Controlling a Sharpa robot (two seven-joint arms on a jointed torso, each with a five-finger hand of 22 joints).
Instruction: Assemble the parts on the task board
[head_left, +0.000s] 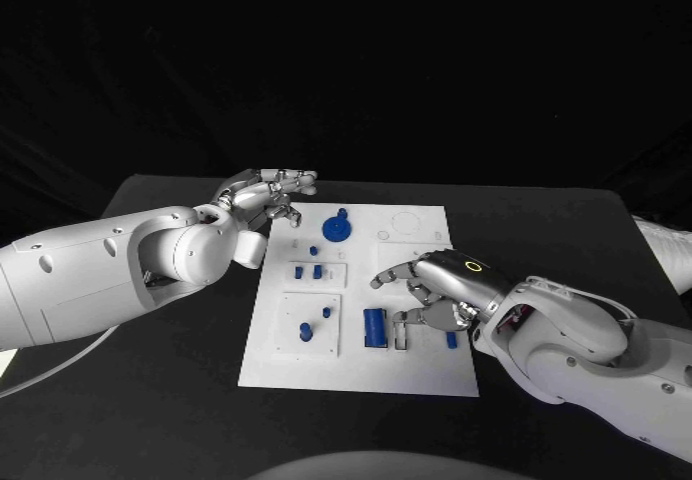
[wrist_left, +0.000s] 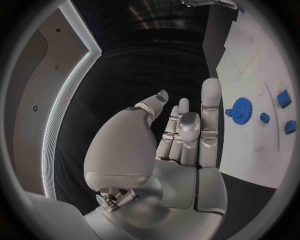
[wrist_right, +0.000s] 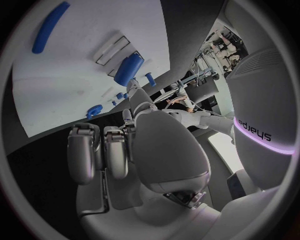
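White task board (head_left: 361, 375) bearing blue parts (head_left: 375, 327), left hand (head_left: 268, 196) open, empty, right hand (head_left: 433, 290) curled, empty.

task board (head_left: 289, 375) near edge: open | right hand (head_left: 433, 290) over its middle | left hand (head_left: 267, 195) at far-left corner

surface — black table (head_left: 173, 400) | on it — white task board (head_left: 361, 375)

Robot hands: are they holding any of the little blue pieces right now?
No, nothing is held. The left hand hovers empty by the task board near the blue gear. The right hand is over the board with curled fingers, holding nothing.
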